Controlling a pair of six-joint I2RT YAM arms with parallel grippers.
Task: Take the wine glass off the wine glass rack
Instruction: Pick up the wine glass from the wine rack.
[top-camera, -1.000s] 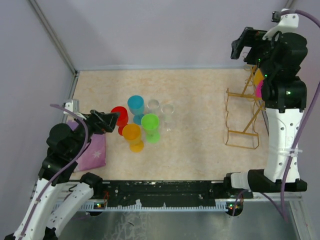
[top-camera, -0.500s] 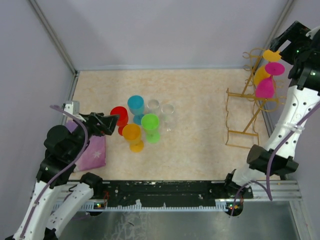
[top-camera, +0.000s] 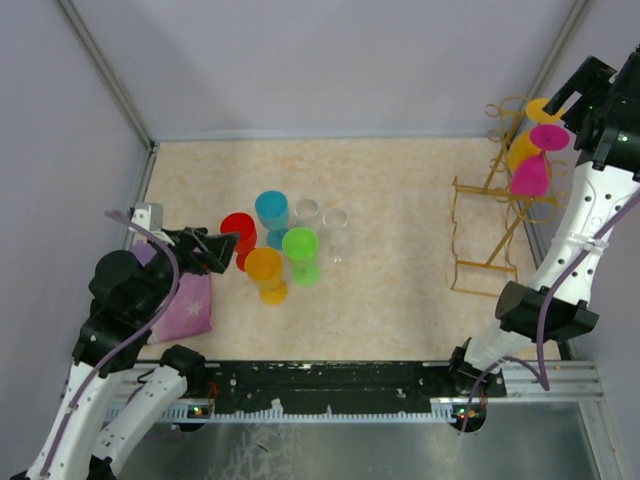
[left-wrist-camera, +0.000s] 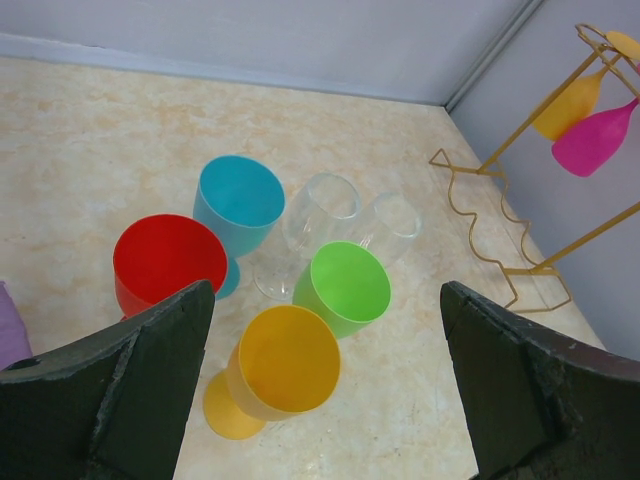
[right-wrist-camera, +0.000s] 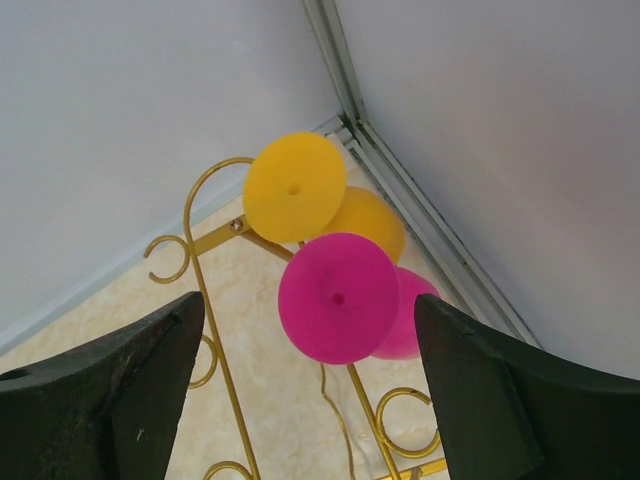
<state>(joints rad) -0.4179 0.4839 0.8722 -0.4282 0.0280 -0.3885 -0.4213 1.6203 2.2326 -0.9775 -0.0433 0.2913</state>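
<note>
Pink wine glass hung inverted on wine glass rack beside orange glass, right gripper just above, jaws apart, empty.

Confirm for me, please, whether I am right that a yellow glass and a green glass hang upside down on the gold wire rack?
Not quite. The right wrist view shows the yellow glass and a pink glass, not a green one, hanging upside down on the gold wire rack. The only green glass stands upright on the table.
</note>
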